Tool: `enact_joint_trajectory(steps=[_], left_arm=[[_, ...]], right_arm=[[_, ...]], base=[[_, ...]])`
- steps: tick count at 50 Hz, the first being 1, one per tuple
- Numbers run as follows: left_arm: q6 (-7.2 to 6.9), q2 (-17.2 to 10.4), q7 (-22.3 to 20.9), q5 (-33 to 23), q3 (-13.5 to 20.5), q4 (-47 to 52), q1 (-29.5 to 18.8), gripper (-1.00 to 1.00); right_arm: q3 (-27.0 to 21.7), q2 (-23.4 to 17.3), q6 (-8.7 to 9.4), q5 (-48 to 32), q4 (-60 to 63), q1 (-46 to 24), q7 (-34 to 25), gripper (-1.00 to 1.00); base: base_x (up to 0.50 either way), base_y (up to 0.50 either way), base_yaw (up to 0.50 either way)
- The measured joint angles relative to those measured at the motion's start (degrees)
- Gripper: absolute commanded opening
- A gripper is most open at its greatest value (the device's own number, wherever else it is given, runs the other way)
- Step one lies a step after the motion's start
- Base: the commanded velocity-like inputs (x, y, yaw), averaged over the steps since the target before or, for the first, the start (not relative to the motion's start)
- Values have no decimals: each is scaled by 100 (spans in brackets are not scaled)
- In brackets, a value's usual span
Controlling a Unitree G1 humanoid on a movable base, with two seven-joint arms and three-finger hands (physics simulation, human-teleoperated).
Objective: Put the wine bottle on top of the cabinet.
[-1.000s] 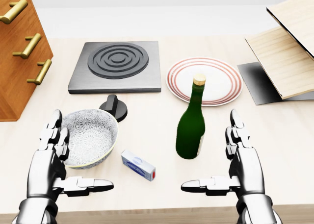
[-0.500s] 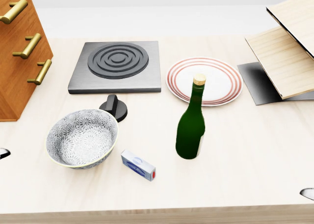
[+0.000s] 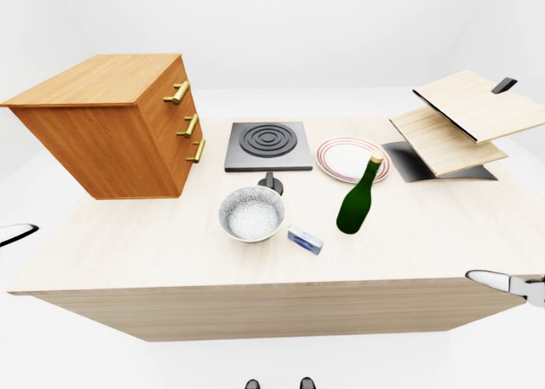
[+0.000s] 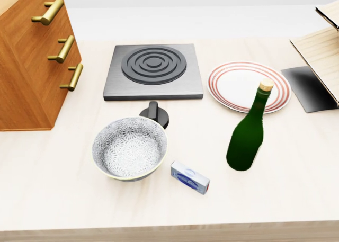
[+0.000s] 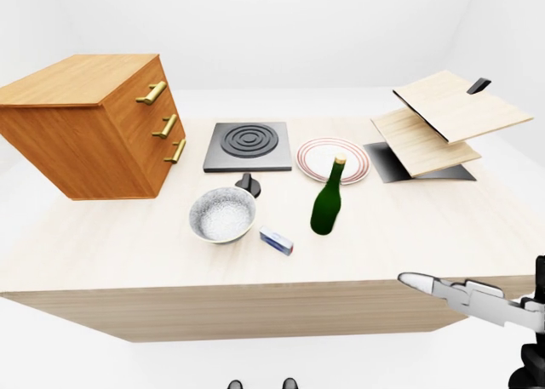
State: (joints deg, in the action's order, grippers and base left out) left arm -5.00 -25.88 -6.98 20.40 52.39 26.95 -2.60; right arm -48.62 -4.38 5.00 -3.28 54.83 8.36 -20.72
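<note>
A dark green wine bottle (image 4: 247,135) with a tan cork stands upright on the pale wooden table (image 4: 47,173), right of centre in the head view. The brown wooden cabinet (image 3: 111,129) with three brass handles stands on the table's left part, its flat top (image 3: 98,76) bare. My right hand (image 5: 444,292) hangs below the table's near edge at the lower right of the right-eye view, fingers stretched out, far from the bottle. Only a white sliver of my left hand (image 3: 16,232) shows at the left edge of the left-eye view.
A patterned bowl (image 4: 130,148) and a small blue-white box (image 4: 189,178) lie left of the bottle. Above them are a black knob (image 4: 155,114), a grey hotplate (image 4: 153,71) and a red-rimmed plate (image 4: 238,86). Tilted wooden boards (image 3: 464,121) stand at the right.
Both hands moved out of the head view to the sides. The camera has swung left, so bottle, bowl and hotplate sit further right and more of the cabinet shows.
</note>
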Motion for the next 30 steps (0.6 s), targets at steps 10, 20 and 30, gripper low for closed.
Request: enact_joint_trajectory(steps=[10,20,30], left_arm=[[0,-53,-29,47,129,23,25,100],[0,-62,-19,47,162,35,27,100],[0,-46,-29,33,135,59,24,100]], right_arm=[[-160,-33,0,-291,36,-36,-362,100],[-196,-9,0,-236,97,-53,-539,100],[-194,-10,0,10,279,-101,-595,100]], base=[[3,50,0],[32,41,0],[50,17,0]])
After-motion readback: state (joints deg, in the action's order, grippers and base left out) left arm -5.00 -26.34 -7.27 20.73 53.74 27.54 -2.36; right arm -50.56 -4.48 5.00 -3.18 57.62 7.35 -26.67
